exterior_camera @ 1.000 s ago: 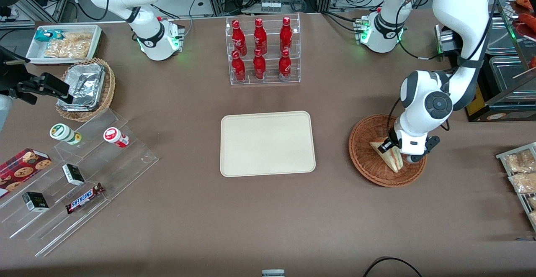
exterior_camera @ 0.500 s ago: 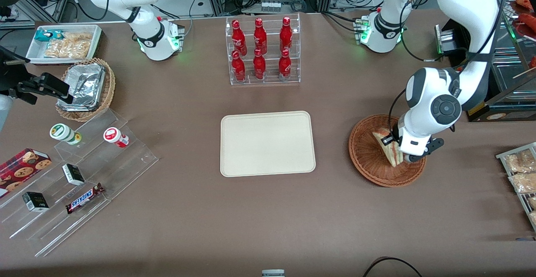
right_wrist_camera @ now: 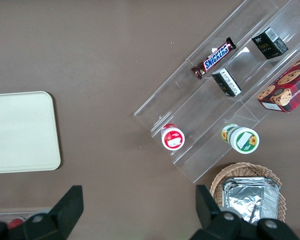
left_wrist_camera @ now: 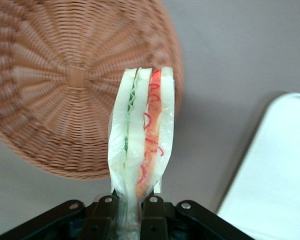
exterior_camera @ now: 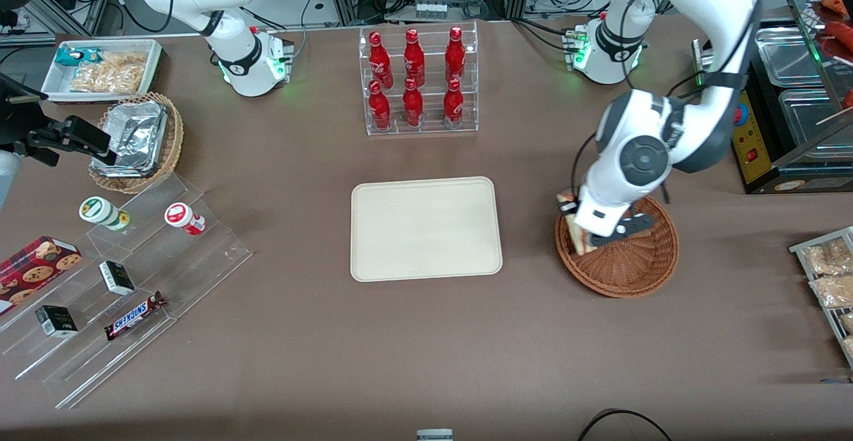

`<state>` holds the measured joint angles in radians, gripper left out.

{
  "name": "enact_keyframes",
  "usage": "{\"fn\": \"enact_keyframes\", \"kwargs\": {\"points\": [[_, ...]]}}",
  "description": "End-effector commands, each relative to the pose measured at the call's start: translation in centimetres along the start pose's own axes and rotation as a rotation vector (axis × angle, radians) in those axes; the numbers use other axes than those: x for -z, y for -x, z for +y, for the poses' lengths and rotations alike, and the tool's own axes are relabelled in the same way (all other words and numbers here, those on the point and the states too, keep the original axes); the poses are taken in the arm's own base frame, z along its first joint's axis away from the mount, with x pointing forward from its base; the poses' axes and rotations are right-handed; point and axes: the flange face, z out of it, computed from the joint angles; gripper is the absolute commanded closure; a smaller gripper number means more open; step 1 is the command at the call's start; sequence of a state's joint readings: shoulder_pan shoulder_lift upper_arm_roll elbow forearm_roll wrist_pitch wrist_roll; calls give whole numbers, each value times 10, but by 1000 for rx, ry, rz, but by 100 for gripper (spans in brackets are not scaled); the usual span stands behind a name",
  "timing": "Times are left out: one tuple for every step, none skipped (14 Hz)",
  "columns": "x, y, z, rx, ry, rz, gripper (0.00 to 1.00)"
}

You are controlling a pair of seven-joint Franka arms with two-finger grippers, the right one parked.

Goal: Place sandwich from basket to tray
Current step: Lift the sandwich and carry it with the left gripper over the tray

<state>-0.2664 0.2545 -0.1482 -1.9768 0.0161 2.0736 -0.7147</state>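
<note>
My left gripper is shut on the sandwich, a wrapped white wedge with green and red filling. It hangs lifted above the rim of the reddish-brown woven basket, at the basket's edge nearest the tray. In the front view only a sliver of the sandwich shows beside the arm. The cream tray lies flat on the table, toward the parked arm's end from the basket, with nothing on it.
A clear rack of red bottles stands farther from the front camera than the tray. A clear stepped shelf with snacks and a tan basket of foil trays lie toward the parked arm's end. Packets sit at the working arm's table edge.
The gripper has risen out of the basket with the sandwich and moved toward the tray, from the basket's middle to its tray-side rim.
</note>
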Motion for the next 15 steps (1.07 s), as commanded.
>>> {"fn": "enact_keyframes", "kwargs": {"points": [[-13,25,57,-58,8,26,100],[-18,31,82,-77,9,24,100],[-22,33,101,-63,14,27,100],[-26,38,123,-57,20,29,100],[-30,43,141,-57,28,30,100],[-31,49,160,-56,38,36,100],[-32,56,177,-62,45,40,100],[-34,65,192,-76,51,41,100],[-34,72,206,-86,63,41,100],[-37,76,221,-77,73,43,100],[-46,78,231,-59,72,39,100],[-52,86,244,-62,76,38,100],[-56,95,257,-64,81,39,100],[-56,95,265,-53,91,42,100],[-57,94,270,-44,100,44,100]]}}
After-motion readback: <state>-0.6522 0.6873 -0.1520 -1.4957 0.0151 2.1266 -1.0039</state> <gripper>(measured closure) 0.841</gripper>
